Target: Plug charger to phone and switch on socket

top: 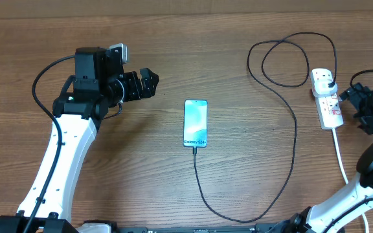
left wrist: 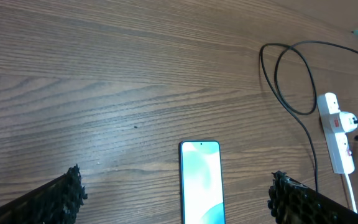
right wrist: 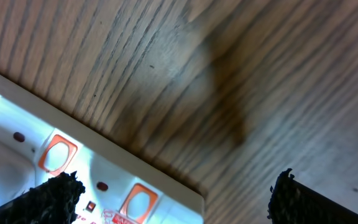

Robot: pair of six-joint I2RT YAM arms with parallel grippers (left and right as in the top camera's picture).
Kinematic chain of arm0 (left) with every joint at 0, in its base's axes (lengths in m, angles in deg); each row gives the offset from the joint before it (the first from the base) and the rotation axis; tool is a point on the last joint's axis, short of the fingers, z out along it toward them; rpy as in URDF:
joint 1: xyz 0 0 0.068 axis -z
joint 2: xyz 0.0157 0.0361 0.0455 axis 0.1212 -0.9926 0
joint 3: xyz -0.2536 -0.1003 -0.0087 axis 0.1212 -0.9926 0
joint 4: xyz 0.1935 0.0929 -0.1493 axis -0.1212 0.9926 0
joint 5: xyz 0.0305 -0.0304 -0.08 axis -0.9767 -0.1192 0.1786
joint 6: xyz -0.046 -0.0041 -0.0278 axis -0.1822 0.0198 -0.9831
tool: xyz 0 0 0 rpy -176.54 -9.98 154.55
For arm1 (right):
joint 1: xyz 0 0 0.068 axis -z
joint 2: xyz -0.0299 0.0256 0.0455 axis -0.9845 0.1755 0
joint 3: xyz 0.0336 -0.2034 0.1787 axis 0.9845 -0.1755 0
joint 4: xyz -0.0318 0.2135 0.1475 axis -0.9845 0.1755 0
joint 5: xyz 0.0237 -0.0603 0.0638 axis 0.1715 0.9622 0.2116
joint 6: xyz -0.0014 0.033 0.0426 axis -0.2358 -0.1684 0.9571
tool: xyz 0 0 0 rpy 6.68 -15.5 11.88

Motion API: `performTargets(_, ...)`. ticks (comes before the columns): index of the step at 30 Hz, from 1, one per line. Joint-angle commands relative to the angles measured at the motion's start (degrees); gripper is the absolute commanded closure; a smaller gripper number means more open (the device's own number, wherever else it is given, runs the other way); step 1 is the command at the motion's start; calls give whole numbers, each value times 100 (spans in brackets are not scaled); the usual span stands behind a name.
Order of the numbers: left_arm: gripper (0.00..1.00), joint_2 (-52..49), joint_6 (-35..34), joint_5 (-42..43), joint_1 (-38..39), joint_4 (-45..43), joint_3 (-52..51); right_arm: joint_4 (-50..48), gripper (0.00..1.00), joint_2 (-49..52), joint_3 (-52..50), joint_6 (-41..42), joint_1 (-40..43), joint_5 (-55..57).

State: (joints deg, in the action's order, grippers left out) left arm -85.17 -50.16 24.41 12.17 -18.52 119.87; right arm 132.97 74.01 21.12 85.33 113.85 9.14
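The phone lies flat mid-table with its light blue screen up; it also shows in the left wrist view as the phone. The charger cable runs from the phone's near edge, curves right, loops at the back and ends in a white plug on the far end of the white socket. My left gripper hangs open, left of and behind the phone, with nothing between its fingers. My right gripper stands open just right of the socket, empty, its left finger over the strip's edge.
The socket's white cord trails toward the near right edge. The black cable loop lies behind the socket. Bare wooden table lies around the phone.
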Motion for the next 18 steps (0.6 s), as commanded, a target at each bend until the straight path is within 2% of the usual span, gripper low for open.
performTargets(1,1,46,-15,-17,-26,-4,44,-98,0,149,-31,22,-31,-98)
performTargets(18,0,46,-15,-17,-26,-4,44,-629,0,308,-31,0,-52,-363)
